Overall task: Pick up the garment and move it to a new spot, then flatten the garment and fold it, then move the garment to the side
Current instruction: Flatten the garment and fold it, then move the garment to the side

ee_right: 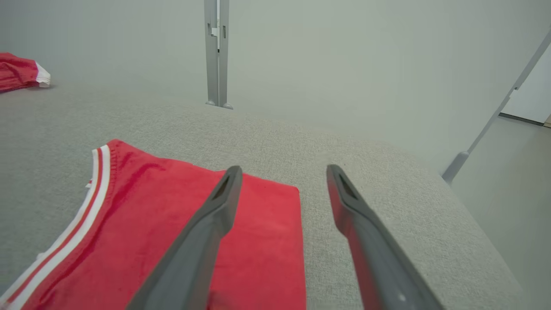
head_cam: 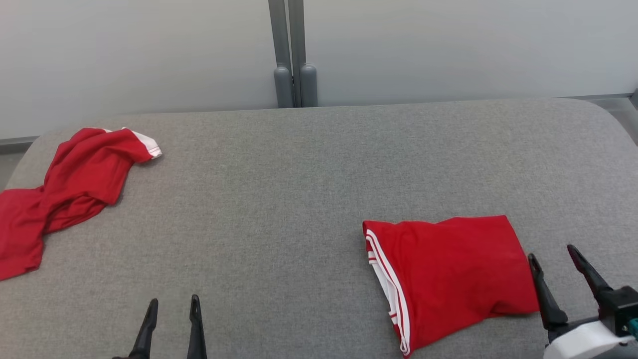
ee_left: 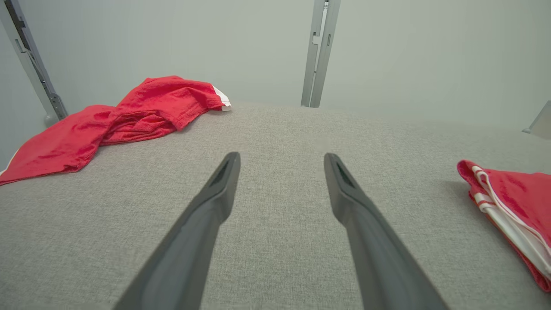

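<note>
I saw the folded garment (head_cam: 448,269) on the tabletop's (head_cam: 299,199) right, my right pincer (head_cam: 551,253) open and empty at its edge, left pincer (head_cam: 174,299) likewise. The left wrist view added a crumpled red cloth (ee_left: 107,120).

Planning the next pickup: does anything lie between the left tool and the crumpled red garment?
Nothing visible does. Bare grey surface separates the left tool from the crumpled garment; the folded garment lies aside, by the right tool.

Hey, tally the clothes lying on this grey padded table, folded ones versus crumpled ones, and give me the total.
Folded red garment: 1
Crumpled red garment: 1
Total: 2
</note>
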